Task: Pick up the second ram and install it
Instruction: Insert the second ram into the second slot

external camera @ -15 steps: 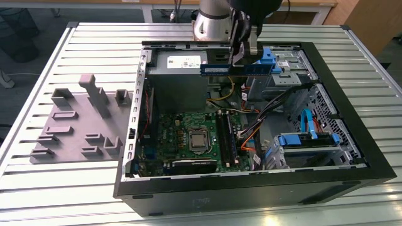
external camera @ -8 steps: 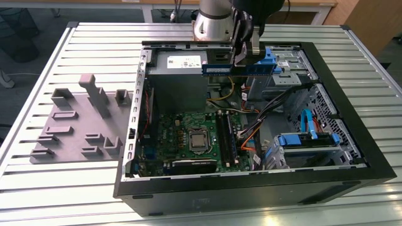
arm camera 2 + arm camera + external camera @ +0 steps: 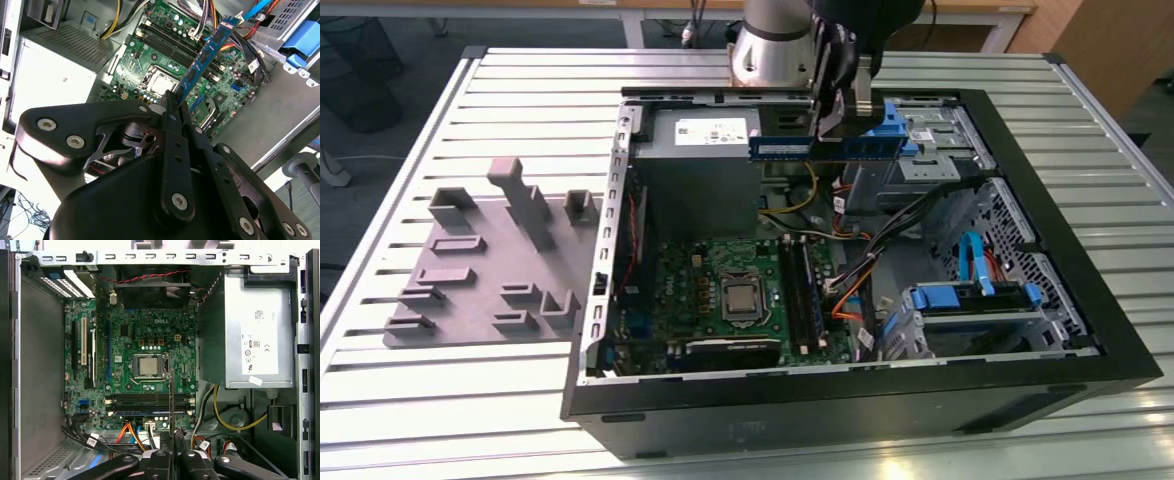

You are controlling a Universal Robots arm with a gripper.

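One long, narrow blue circuit-board stick with dark chips, the second ram [image 3: 831, 148], hangs level above the open black computer case [image 3: 854, 398], pinched near its middle by the clenched black gripper [image 3: 841, 128]. It is held well clear of the green motherboard [image 3: 734, 290] (in the exterior view it crosses the edge of the grey metal power supply box [image 3: 700, 170]). The first wrist view shows it edge-on.

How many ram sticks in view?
2. The second ram is clamped in the gripper above the case. Another ram looks seated in a motherboard slot. Cables may hide more.
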